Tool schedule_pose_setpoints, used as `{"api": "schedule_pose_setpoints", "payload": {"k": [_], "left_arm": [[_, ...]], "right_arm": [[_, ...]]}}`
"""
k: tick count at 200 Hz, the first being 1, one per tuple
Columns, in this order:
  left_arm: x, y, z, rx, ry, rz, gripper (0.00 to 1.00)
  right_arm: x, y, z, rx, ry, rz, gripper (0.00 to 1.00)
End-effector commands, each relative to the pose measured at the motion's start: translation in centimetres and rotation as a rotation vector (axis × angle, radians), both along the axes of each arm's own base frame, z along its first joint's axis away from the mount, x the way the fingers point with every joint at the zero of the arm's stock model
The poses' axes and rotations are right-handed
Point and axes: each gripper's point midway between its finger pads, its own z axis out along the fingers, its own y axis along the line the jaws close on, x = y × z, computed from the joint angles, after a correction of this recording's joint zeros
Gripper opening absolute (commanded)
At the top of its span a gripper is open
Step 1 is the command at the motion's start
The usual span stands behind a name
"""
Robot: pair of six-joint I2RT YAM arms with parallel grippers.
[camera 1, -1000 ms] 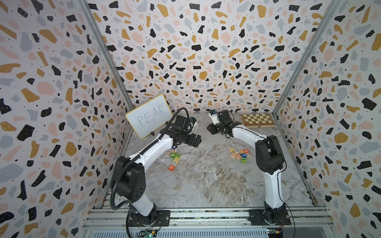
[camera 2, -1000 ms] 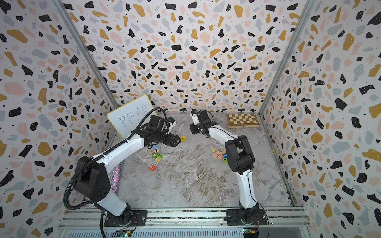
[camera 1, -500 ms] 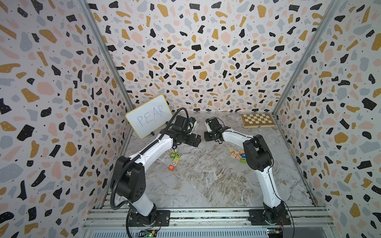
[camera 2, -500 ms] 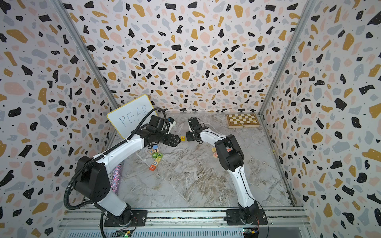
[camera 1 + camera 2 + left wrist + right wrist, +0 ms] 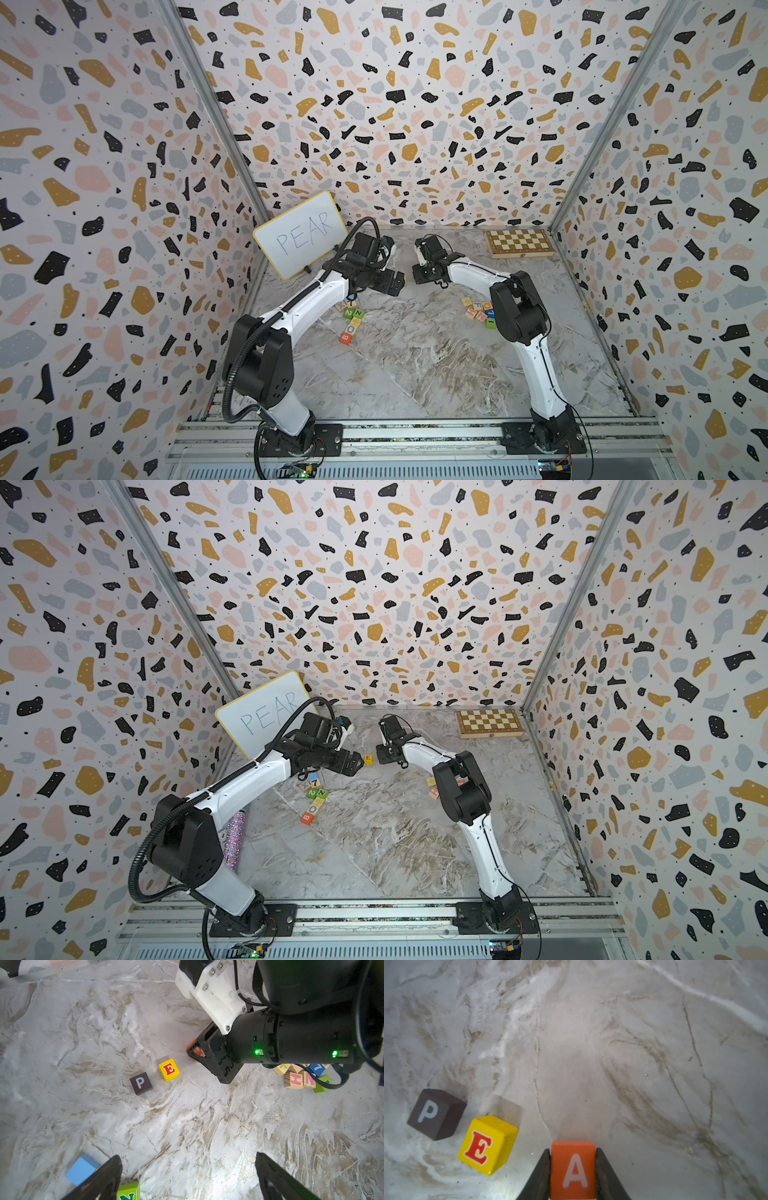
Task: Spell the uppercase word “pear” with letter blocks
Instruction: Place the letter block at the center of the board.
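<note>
Three letter blocks sit on the grey marbled counter (image 5: 612,1043). The P block (image 5: 436,1113) is a dark brown-black cube with a pale P on its upper face. Just beside it, not touching, is the E block (image 5: 488,1145), glossy yellow with a red, pale-edged E. Next in line, across a wider gap, is the A block (image 5: 573,1169), orange-red with a pale A. The right pincer (image 5: 572,1152) grips the A block on two opposite sides. Whether this block rests on the counter cannot be told.

In a top view the E block (image 5: 368,759) lies just below the middle of the frame, between the two arms' wrists.

The left pincer (image 5: 188,1157) hangs above the counter with its jaws wide and nothing between them, near a blue block (image 5: 81,1168) and a green N block (image 5: 128,1191).

A second earlier the right arm's wrist was nearer the back wall, in the upper centre of the frame. It has since swung down and left towards the left arm, which has kept its place.
</note>
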Motion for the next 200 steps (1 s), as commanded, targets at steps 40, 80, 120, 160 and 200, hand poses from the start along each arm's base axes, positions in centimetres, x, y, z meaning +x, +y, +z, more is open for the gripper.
{"api": "schedule_pose_setpoints", "payload": {"k": [40, 80, 120, 160, 200], "left_arm": [[0.3, -0.1, 0.1, -0.003, -0.014, 0.009, 0.99], [0.3, -0.1, 0.2, -0.002, -0.015, 0.007, 0.99], [0.3, -0.2, 0.5, -0.007, -0.022, 0.003, 0.99], [0.0, 0.0, 0.5, -0.006, -0.022, 0.005, 0.99], [-0.2, 0.1, 0.6, -0.007, -0.026, 0.007, 0.99]], "right_arm": [[-0.3, 0.3, 0.2, -0.023, 0.021, -0.017, 0.14], [-0.7, 0.2, 0.5, -0.023, 0.037, -0.045, 0.14], [-1.4, 0.4, 1.0, -0.033, 0.038, -0.050, 0.13], [-1.4, 0.1, 1.0, -0.041, 0.042, -0.066, 0.13], [-2.0, 0.6, 2.0, -0.017, 0.042, -0.066, 0.13]]}}
